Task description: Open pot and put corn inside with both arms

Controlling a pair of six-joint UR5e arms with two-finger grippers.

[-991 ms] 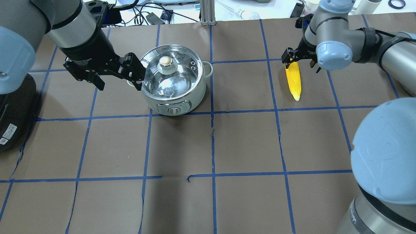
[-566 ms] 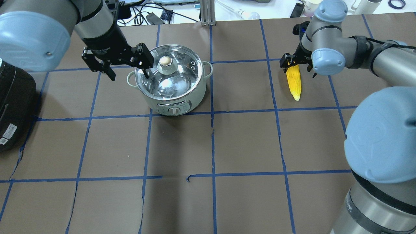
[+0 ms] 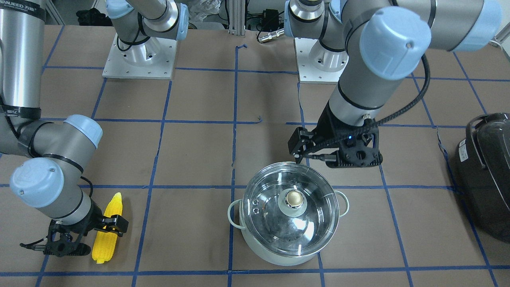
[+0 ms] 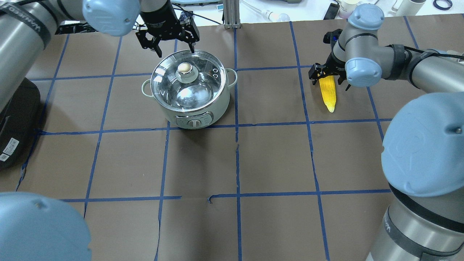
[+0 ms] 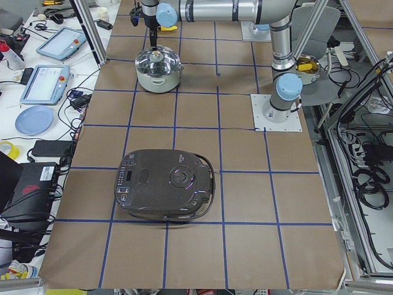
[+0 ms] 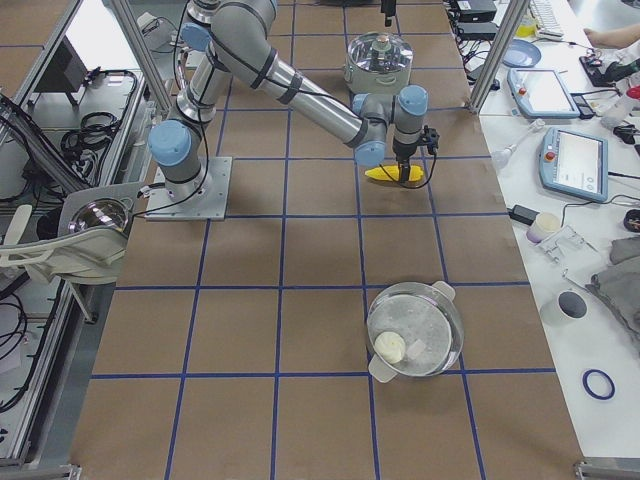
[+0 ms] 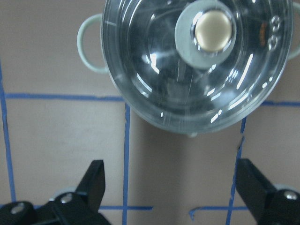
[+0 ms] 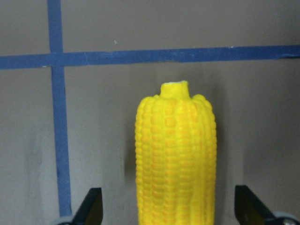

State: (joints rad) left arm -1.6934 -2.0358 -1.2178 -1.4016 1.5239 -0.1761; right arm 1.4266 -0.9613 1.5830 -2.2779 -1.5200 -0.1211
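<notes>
A big black cooker [image 5: 166, 192] sits on the brown bench [image 4: 275, 159], which has blue tape lines [image 4: 237, 163] across it.

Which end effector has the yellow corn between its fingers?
The right end effector: its open fingers sit either side of the corn, around its middle. The left end effector hangs open near the pot, holding nothing.

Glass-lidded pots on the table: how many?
2: the pot by the left claw, and a second pot toward the right end of the table. No others show.
</notes>
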